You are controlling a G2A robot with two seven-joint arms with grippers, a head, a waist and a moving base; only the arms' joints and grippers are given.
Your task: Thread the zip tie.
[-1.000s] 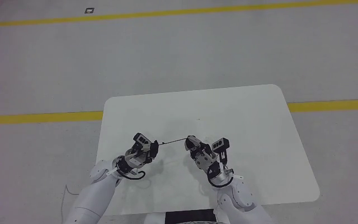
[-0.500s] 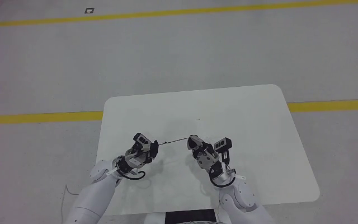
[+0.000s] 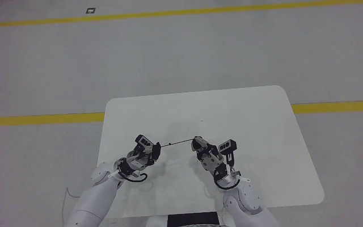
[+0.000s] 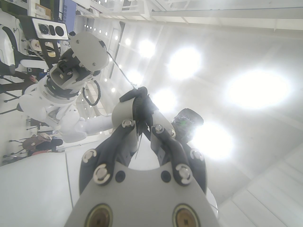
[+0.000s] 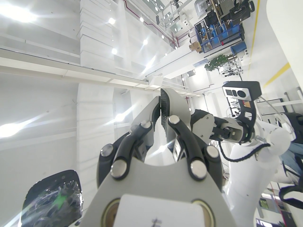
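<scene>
Top view: white table point(image 3: 255, 113). Left gripper point(image 3: 155, 148) and right gripper point(image 3: 195, 142) are both above the table's near half. A thin black zip tie point(image 3: 176, 143) is held clear of the table, spanning between them.
Left wrist view: left gripper point(image 4: 142, 100) clamped on one end of the zip tie point(image 4: 123, 72).
Right wrist view: right gripper point(image 5: 161, 105) with fingers pressed together.

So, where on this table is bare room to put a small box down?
The table is bare beyond the zip tie and on its right side. Crowded: the middle, where left gripper and right gripper hold the tie.
</scene>
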